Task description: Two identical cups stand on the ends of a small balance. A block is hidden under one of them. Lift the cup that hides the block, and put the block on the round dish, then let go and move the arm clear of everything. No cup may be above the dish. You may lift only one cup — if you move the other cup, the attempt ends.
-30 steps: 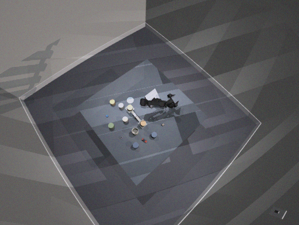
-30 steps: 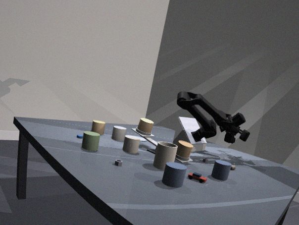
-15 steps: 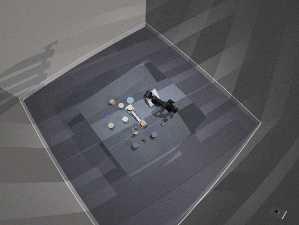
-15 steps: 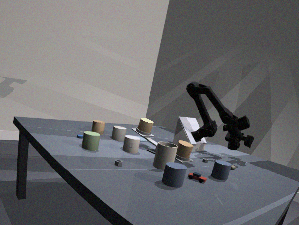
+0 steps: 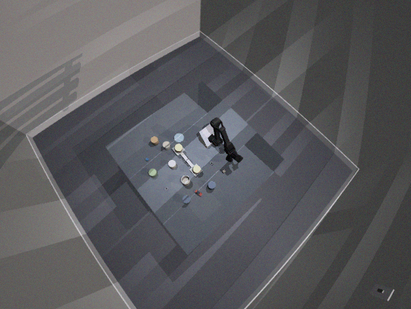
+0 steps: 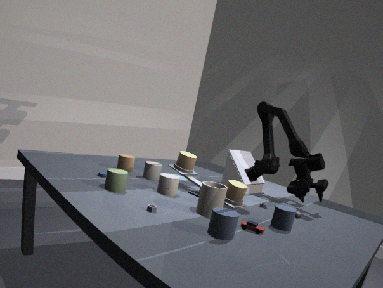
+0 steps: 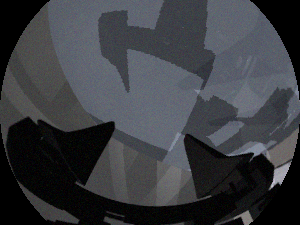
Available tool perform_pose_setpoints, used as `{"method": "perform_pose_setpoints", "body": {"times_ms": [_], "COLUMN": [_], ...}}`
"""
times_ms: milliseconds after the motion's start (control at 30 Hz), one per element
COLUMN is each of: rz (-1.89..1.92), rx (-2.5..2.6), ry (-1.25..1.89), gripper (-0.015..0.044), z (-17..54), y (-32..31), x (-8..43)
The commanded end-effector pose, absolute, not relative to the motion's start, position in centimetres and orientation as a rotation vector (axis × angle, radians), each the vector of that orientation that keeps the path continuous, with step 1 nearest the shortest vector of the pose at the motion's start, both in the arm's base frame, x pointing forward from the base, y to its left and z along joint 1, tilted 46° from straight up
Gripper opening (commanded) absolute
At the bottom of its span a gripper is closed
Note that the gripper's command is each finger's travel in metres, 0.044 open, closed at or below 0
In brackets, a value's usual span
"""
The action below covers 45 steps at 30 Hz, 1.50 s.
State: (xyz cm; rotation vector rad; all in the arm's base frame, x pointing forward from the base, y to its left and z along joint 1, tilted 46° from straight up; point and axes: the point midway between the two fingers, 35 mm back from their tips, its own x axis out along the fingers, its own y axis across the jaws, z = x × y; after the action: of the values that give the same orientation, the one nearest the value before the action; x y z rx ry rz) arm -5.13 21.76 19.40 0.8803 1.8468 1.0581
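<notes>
The small balance is tilted. One yellow-topped tan cup stands on its raised far end. The matching cup stands on its low end, nearer the exterior camera. The pale blue round dish lies beside the raised end, partly hidden in the exterior view, with no cup seen above it. The block is not visible. My gripper is open and empty, above the table, away from both cups and the dish.
A white wedge stands beside the arm's base. A grey open cup and blue cylinders stand near the low end, with a red toy car. Green, orange and pale cylinders stand farther off.
</notes>
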Motion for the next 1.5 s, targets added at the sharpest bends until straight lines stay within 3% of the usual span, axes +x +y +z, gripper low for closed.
{"method": "perform_pose_setpoints", "body": {"times_ms": [0, 600, 1033, 1467], "rz": [1.045, 0.778, 0.506, 0.379], "rx": [0.881, 0.801, 0.725, 0.745], "ry": [1.699, 1.284, 1.167, 1.035], "gripper": [0.0440, 0.0440, 0.0440, 0.0440], "z": [19.7, 18.1, 14.9, 13.3], "y": [22.6, 20.0, 10.5, -1.4], "x": [-2.0, 11.8, 20.3, 22.6]}}
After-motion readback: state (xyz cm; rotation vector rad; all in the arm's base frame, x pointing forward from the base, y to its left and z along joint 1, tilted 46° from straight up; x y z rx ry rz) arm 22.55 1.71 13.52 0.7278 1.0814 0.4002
